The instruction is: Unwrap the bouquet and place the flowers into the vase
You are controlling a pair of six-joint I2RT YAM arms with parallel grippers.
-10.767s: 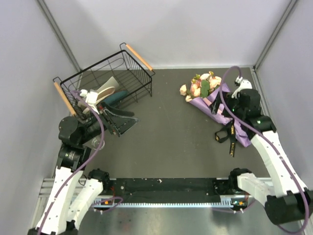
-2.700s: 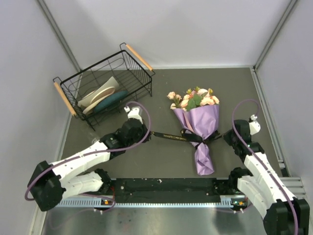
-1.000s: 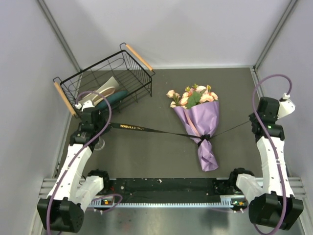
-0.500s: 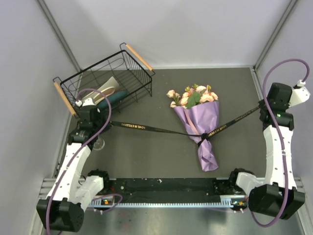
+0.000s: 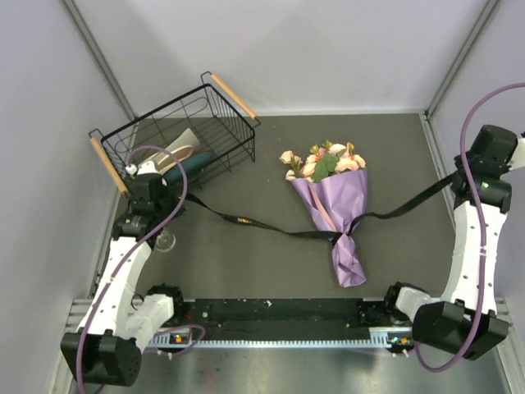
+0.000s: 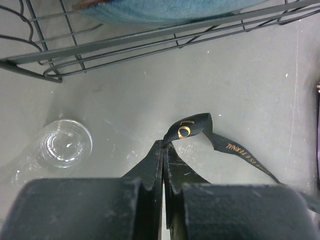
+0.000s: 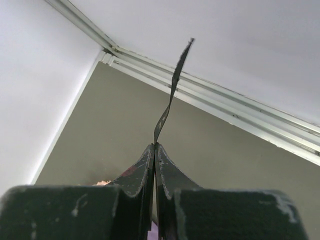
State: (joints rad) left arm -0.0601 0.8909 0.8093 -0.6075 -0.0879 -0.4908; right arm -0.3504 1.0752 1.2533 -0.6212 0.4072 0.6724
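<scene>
So: both ends of the black ribbon [image 5: 246, 222] are in my grip. My left fingers [image 6: 159, 161] are clenched on a folded end with gold lettering. They sit low over the dark grey bench [image 5: 271, 164], just beside the small clear glass vase [image 6: 65, 143] and near the black wire basket with wooden handles [image 5: 164, 107]. My right fingers [image 7: 150, 161] are pinched on the other end, raised high by the right wall, and a short tail sticks up past the tips.

The bouquet of peach, pink and cream roses in a purple paper cone [image 5: 338, 201] lies flat mid-bench, blooms toward the far wall, well apart from the vase. The ribbon runs from each side to the cone's narrow neck. Holding the ends wide apart is, I judge, meant to draw the tie loose while the bundle's own weight keeps it down. The left span sags toward the bench; the right span hangs clear of it. Whether the knot is undone I cannot tell. The paper is unopened and no stem is in the vase: early in the task.
</scene>
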